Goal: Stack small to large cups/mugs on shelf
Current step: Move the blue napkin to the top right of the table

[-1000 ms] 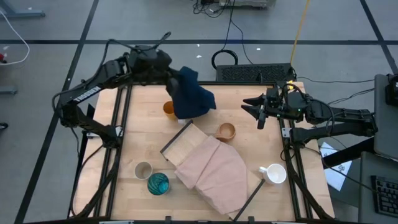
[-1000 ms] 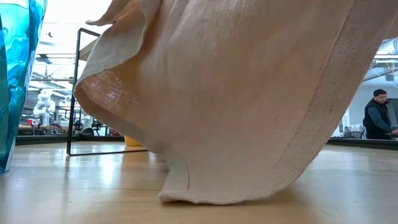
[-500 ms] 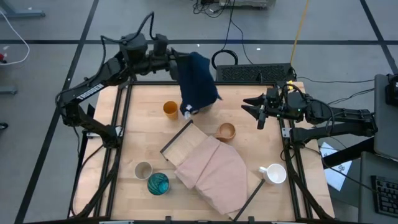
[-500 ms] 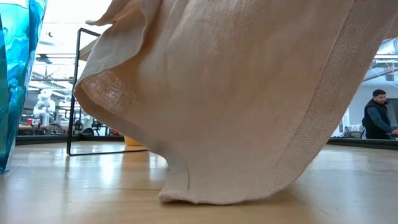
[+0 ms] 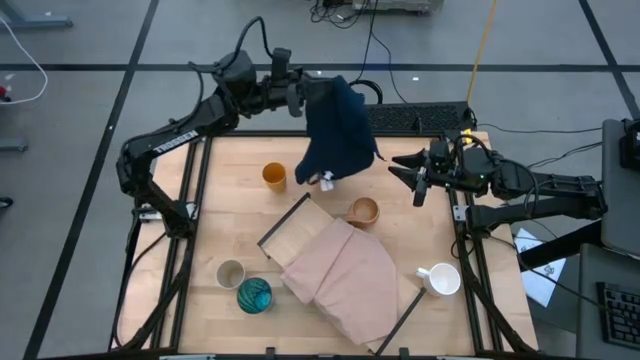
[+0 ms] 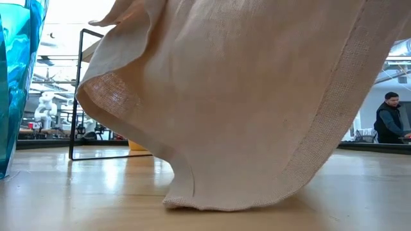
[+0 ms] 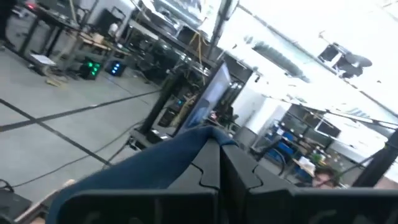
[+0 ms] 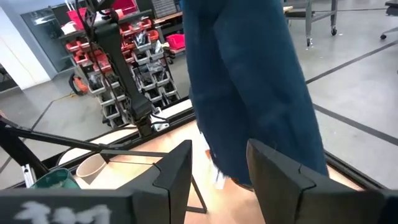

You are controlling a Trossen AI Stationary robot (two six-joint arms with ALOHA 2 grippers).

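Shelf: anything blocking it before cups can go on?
Yes. The pink cloth lies draped over most of the shelf, leaving only its far end bare. The left end effector is shut on the navy cloth, held up over the table's far edge, clear of the shelf.

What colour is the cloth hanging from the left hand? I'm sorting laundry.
Navy blue cloth; clearest in the high view.

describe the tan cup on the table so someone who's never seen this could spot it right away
Start at the pink cloth draped over the shelf mid-table. Just beyond the cloth's far edge sits the tan cup. Unlike the brighter orange cup to its left, it is pale brown.
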